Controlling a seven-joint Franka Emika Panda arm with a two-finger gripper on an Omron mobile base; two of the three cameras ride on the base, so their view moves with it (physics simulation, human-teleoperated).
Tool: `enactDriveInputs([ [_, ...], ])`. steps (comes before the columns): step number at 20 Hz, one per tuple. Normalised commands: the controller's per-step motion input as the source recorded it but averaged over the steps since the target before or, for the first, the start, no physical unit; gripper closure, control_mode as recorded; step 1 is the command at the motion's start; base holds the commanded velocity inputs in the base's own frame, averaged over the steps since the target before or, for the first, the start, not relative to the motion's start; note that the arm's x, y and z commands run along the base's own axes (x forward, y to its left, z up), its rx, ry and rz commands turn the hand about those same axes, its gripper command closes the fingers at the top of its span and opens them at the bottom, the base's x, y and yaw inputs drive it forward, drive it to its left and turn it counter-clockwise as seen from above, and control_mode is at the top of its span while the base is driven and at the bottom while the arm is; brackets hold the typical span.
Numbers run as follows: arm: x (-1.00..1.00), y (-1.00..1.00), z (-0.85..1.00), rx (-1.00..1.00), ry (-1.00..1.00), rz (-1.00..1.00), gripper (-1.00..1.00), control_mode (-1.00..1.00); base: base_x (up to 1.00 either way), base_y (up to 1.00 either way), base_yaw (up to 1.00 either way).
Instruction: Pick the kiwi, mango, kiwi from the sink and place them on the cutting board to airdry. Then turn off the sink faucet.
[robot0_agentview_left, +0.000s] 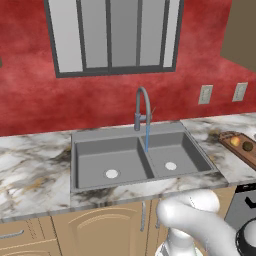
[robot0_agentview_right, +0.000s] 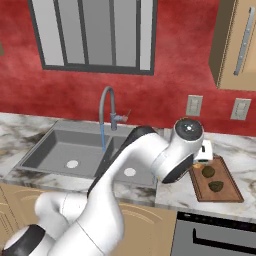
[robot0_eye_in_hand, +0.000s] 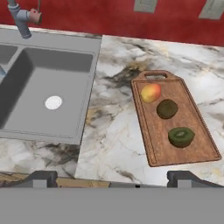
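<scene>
Fingers (robot0_eye_in_hand: 112, 178) come first: two dark tips at the bottom of the hand view, spread as wide as they go, with nothing between them. They hang above the marbled bench (robot0_eye_in_hand: 109, 131), over the stretch between the sink and the board.

Just beyond, to the right, lies the cutting board (robot0_eye_in_hand: 194, 127), its handle end pointing away toward the wall. On it sit all three fruits in a row: the mango (robot0_eye_in_hand: 150, 92) at the far end, the brown kiwi (robot0_eye_in_hand: 167, 108) in the middle and close to the mango, and the green kiwi (robot0_eye_in_hand: 181, 137) nearest the fingers (a little apart from the brown one). So the fruit half of the job looks finished.

To the left is the sink (robot0_eye_in_hand: 83, 65); both basins in the left base view hold only their white drain discs, no fruit. That fits with the board carrying all three.

What is left, by my reading, is the sink faucet (robot0_agentview_left: 142, 107). A thin blue stream (robot0_agentview_left: 147, 137) falls from its spout near the divider between the basins in both base views, so the water is on. Its small side lever sits on the right of the neck, and the arm would have to swing left and away from the board to reach it.
</scene>
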Motion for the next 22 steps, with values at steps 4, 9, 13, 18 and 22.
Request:
enactDriveInputs([
  [4,-0.02,0.96,0.30,-0.20,0.00,0.18,-1.00,-1.00,0.00,0.00,0.00],
  [9,-0.05,0.59,0.29,-0.08,0.00,0.31,-1.00,-1.00,0.00,0.00,0.00],
  [13,0.00,0.42,0.27,-0.01,-0.02,0.32,-1.00,-1.00,0.00,0.00,0.00],
  [18,0.00,0.07,0.24,0.03,-0.01,0.28,-1.00,-1.00,0.00,0.00,0.00],
  [22,0.00,0.00,0.33,0.14,0.12,0.30,-1.00,-1.00,0.00,0.00,0.00],
])
